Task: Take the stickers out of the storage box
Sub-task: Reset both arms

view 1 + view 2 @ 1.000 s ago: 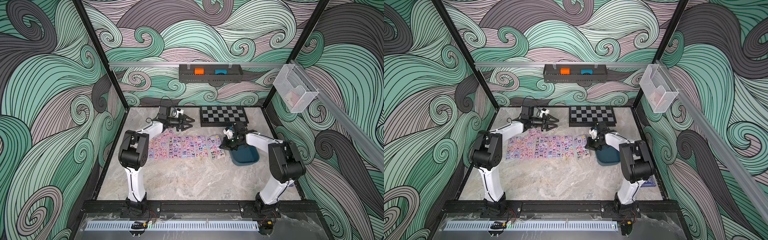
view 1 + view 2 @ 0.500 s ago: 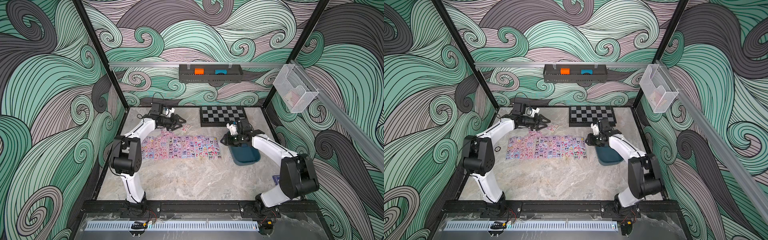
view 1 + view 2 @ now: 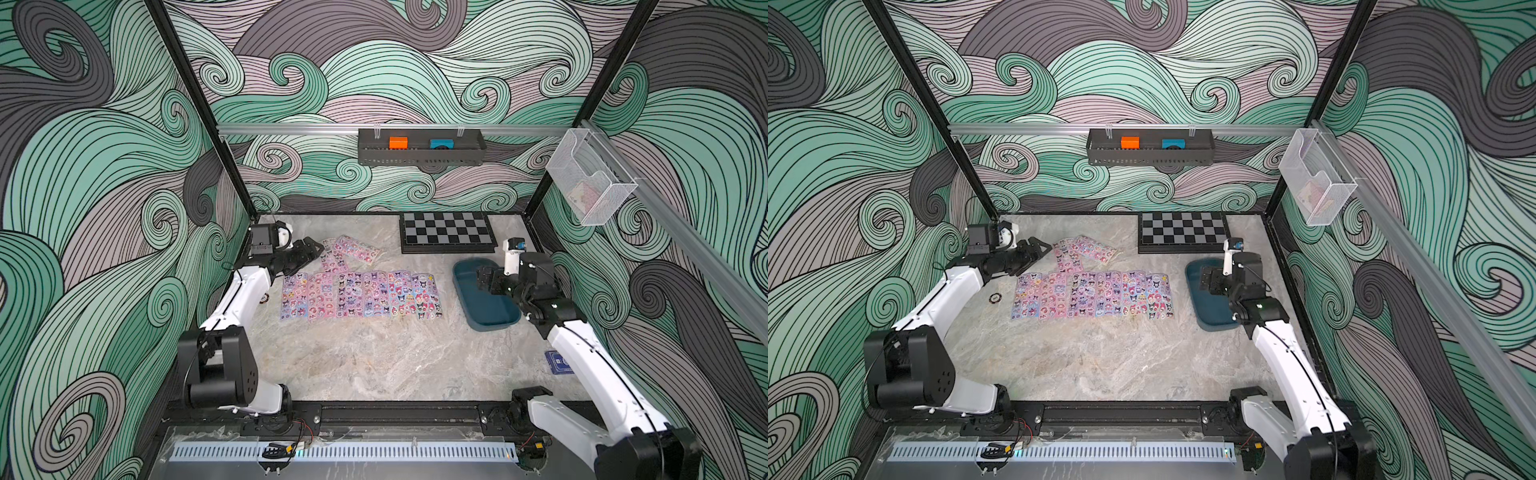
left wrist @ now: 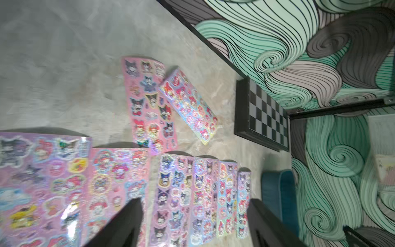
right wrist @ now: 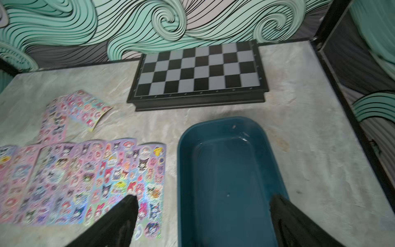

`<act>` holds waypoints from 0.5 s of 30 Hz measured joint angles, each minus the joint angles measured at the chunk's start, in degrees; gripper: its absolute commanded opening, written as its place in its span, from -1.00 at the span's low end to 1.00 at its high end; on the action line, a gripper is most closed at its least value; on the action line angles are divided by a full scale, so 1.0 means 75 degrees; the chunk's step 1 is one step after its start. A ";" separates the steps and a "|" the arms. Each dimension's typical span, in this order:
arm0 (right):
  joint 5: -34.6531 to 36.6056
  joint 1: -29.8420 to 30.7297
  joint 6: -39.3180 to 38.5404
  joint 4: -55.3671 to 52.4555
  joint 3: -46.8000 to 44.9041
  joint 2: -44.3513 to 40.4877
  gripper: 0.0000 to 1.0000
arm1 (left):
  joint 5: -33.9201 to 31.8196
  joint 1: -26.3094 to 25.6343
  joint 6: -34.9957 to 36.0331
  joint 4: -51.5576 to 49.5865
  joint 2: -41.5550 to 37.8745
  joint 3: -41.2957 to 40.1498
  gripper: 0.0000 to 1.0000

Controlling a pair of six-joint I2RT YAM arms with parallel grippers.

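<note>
Think of the table (image 3: 374,365) as a clock, with 12 at the back wall and 6 at the front by the robot's arm bases.

The stickers (image 3: 359,295) are out on the table. Most of the sheets lie flat in a row across the middle, side by side with their edges touching or overlapping, as both top views (image 3: 1092,294) show. Two more sheets lie just past the row, toward 11 o'clock, and their ends meet.

The storage box (image 3: 488,311) sits at 3 o'clock from the row. It is just beside the last sheet, with a thin strip of table between them. In the right wrist view the box (image 5: 226,171) shows its bare blue floor.

The left gripper (image 3: 313,248) is at 9 o'clock from the two loose sheets, close beside them, and its jaws are spread wide. The left wrist view (image 4: 195,201) shows the big gap.

The right gripper (image 3: 484,278) hangs over the box, reaching in from the 3 o'clock side. Its jaws are spread wide too (image 5: 204,197).

A chessboard (image 3: 448,232) lies by the back wall at about 1 o'clock. A small dark blue card pack (image 3: 559,362) lies at about 4 o'clock, next to the right arm.
</note>
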 measured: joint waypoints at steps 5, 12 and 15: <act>0.0988 -0.0146 0.0006 0.2643 -0.2259 -0.0720 0.98 | -0.1705 0.0047 0.0128 0.0370 -0.0697 -0.0790 0.97; 0.1183 -0.0595 -0.0746 0.7577 -0.4744 0.1527 0.98 | -0.2885 0.0055 0.0758 0.1970 -0.0423 -0.2078 0.97; 0.1125 -0.0603 -0.0822 0.8784 -0.4529 0.2355 0.98 | -0.2911 0.0061 0.1174 0.2973 -0.0358 -0.2897 0.97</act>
